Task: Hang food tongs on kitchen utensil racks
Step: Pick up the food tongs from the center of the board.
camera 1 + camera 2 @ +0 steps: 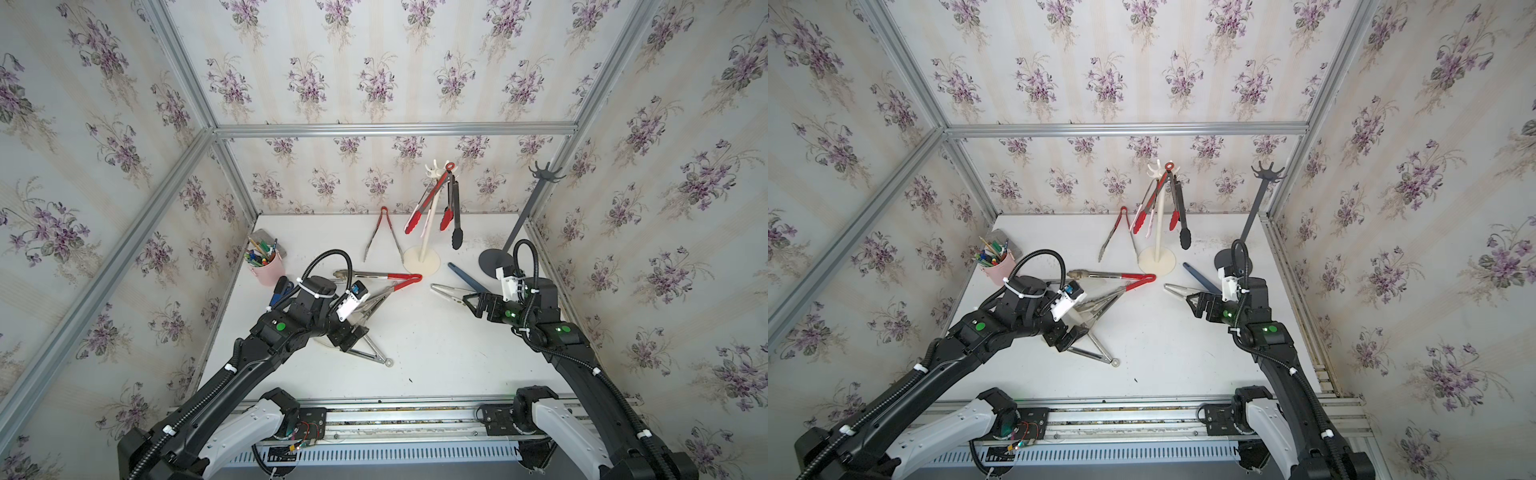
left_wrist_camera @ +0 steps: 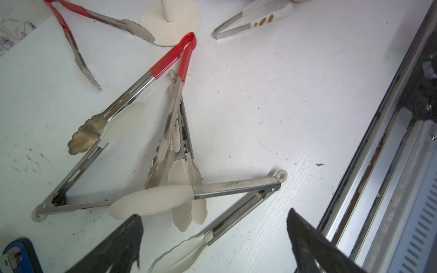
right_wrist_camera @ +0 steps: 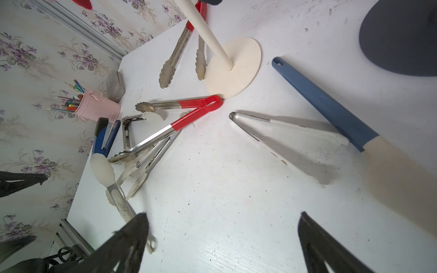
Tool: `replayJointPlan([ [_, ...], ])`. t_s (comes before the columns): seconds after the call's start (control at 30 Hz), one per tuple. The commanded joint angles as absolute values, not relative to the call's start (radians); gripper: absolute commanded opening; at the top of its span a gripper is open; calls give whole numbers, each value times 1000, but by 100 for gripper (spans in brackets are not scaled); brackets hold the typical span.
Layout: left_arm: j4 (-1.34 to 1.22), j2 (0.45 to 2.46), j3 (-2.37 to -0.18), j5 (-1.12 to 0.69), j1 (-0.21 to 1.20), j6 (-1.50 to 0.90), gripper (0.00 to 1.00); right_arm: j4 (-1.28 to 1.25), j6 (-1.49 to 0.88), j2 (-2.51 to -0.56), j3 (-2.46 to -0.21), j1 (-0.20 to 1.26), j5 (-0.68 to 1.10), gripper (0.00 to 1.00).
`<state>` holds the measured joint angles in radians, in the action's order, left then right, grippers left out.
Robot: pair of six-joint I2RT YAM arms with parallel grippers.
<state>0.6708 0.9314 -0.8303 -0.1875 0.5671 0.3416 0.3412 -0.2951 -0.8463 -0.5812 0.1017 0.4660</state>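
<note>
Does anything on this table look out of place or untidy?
Yes. The red-handled tongs lie crossed over cream-tipped tongs in a tangled heap by the left gripper. The dark grey rack holds nothing.

No text, label, brand or number can be read in any view. The only marks are a few gold oval spots on the white arm of the small steel tongs (image 2: 259, 22); they form no letters.

Pale wallpaper (image 1: 374, 83) with purple flower sprigs covers three walls, edged by aluminium rails (image 1: 395, 129), around a scuffed white desk (image 1: 436, 365).
</note>
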Motion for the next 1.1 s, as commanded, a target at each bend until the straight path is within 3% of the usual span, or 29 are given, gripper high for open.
replayJointPlan([
  [0.0,690,925,-803,-153,587,559,93,323,-290,-837,-580,102,480,97],
  [0.43,675,1111,-739,21,748,885,82,315,-285,-835,-578,101,509,97],
  [0.7,531,1137,-692,122,805,962,82,317,-284,-817,-571,101,509,98],
  [1.07,458,1232,-704,131,813,1036,80,312,-282,-812,-569,101,519,98],
])
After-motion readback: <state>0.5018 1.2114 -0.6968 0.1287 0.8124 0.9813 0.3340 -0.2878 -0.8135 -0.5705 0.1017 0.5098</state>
